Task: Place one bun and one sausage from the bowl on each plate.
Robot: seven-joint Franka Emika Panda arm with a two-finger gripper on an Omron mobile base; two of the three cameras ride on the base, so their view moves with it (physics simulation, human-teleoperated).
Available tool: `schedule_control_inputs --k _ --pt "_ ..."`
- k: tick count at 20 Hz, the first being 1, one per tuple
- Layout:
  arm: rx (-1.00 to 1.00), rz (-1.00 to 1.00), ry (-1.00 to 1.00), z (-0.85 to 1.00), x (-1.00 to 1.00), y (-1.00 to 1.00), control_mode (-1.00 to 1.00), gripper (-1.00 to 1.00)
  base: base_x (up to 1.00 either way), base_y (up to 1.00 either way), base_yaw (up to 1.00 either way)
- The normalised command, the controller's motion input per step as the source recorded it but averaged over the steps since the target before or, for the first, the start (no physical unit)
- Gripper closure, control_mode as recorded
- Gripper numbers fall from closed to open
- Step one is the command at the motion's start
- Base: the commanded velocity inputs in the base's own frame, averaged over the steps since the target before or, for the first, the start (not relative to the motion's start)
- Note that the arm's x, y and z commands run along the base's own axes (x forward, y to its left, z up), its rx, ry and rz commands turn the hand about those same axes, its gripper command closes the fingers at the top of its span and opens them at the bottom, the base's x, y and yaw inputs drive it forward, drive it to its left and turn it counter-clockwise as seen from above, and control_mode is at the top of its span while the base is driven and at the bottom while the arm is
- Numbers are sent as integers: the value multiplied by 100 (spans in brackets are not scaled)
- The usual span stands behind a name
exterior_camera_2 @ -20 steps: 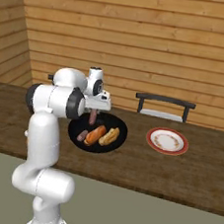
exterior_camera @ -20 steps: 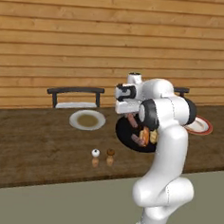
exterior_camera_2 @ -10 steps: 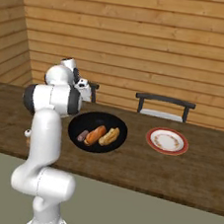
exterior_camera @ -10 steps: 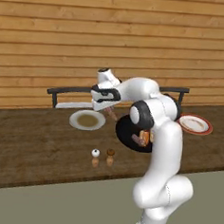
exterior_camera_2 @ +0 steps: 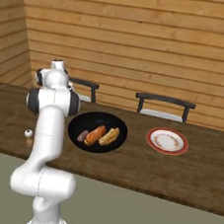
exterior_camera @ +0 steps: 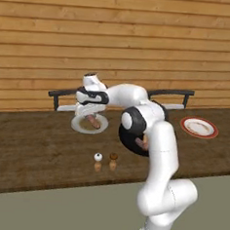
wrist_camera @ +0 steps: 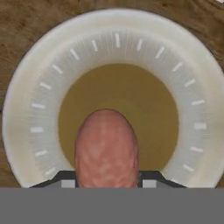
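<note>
Your arm has swung away from the black bowl (exterior_camera_2: 97, 131) in the last second and now reaches out to the left of centre in the left base view, with the gripper (exterior_camera: 91, 116) poised over the pale grey-white plate (exterior_camera: 77, 125). The pincer is clamped on a pinkish sausage (wrist_camera: 106, 148); in the hand view the sausage hangs from the bottom centre of the frame, straight over the plate's brownish middle, with the pale rim (wrist_camera: 30, 87) ringing it. So the carry looks finished and the sausage is lined up for release, though how high it hangs above the plate is hard to tell. In the right base view the bowl sits at centre frame with three pieces in it: a dark sausage, an orange bun and a yellowish bun. The reddish-pink plate (exterior_camera_2: 167, 141), right of centre there, carries nothing you can make out, so most of the task lies ahead.
</note>
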Motion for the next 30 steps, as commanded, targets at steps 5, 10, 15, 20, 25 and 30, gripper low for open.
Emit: schedule_control_inputs --k 5,10,15,20,25,30 --pt "-3 5 0 -53 0 31 -100 100 0 0 0" --pt "0 0 0 -2 0 0 -100 -100 0 0 0" --pt "0 0 0 0 0 0 -100 -100 0 0 0" --pt "0 0 0 0 -5 -1 -100 -100 0 0 0" --pt "-6 -4 -3 58 -75 -69 -100 -100 0 0 0" --pt "-12 -11 -3 96 -100 -83 -100 -100 0 0 0"
